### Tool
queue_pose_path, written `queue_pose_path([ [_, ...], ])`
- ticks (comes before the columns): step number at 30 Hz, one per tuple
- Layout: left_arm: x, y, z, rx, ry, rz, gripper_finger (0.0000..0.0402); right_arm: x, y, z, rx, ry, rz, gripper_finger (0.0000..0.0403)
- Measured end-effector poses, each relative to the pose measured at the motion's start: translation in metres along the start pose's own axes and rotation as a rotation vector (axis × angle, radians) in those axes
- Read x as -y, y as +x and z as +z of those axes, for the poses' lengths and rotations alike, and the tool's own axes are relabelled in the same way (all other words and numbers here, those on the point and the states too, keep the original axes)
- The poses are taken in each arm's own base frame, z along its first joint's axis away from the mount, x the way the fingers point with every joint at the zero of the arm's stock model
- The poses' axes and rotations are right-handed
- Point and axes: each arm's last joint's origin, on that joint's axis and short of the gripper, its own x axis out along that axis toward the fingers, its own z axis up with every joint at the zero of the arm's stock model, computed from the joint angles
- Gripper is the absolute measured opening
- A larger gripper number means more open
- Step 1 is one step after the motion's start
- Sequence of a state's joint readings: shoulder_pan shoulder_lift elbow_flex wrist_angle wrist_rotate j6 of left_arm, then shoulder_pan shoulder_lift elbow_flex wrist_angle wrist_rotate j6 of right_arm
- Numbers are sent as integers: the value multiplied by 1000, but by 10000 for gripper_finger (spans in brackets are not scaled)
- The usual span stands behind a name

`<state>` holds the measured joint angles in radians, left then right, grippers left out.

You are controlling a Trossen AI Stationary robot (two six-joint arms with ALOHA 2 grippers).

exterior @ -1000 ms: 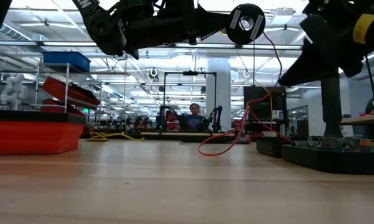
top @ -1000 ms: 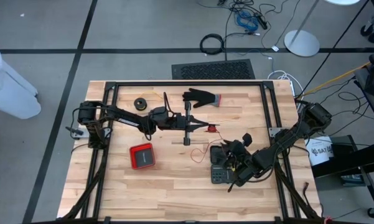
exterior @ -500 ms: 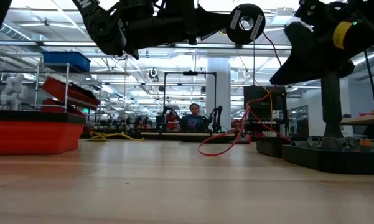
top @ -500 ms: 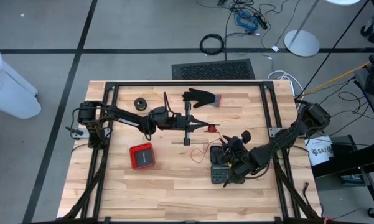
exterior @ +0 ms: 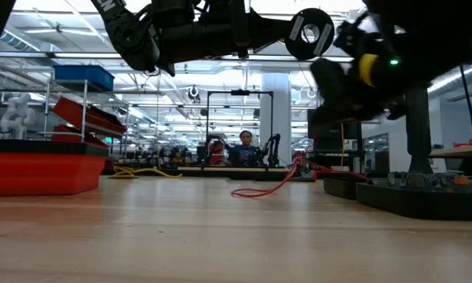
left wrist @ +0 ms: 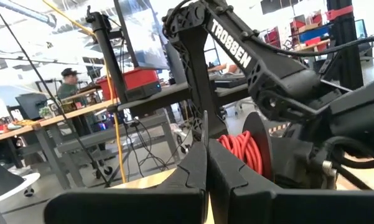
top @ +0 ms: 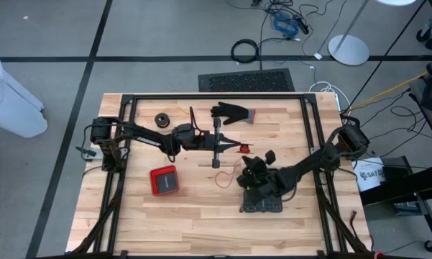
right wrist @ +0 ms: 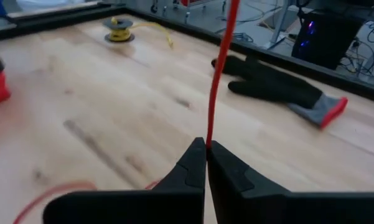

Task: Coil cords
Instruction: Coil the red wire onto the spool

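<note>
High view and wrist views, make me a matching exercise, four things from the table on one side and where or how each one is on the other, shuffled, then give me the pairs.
Things:
1. red cord
2. black glove
3. red box
4. small spool

Places or states:
A. lying flat near the far edge, red cuff toward the right arm's side
B. pinched in the shut right gripper
C. on the wood on the left arm's side, nearer the front
D. near the far edge, on the left arm's side of the glove

Pairs: 1-B, 2-A, 3-C, 4-D
</note>
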<state>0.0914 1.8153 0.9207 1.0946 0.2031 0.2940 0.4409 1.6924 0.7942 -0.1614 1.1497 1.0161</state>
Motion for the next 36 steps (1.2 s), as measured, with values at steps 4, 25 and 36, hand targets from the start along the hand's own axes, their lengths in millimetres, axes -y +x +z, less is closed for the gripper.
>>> queue_pose_path([
  [4, 0, 0, 0, -3, 8, 13, 0, -9, 12, 21, 3, -22, 17, 1],
  [25, -2, 0, -2, -59, 65, 83, 0, -40, 12, 89, 113, -70, -15, 0],
  [36, -1, 0, -4, -81, 100, 81, 0, -48, -11, 122, 96, -167, -41, 0],
])
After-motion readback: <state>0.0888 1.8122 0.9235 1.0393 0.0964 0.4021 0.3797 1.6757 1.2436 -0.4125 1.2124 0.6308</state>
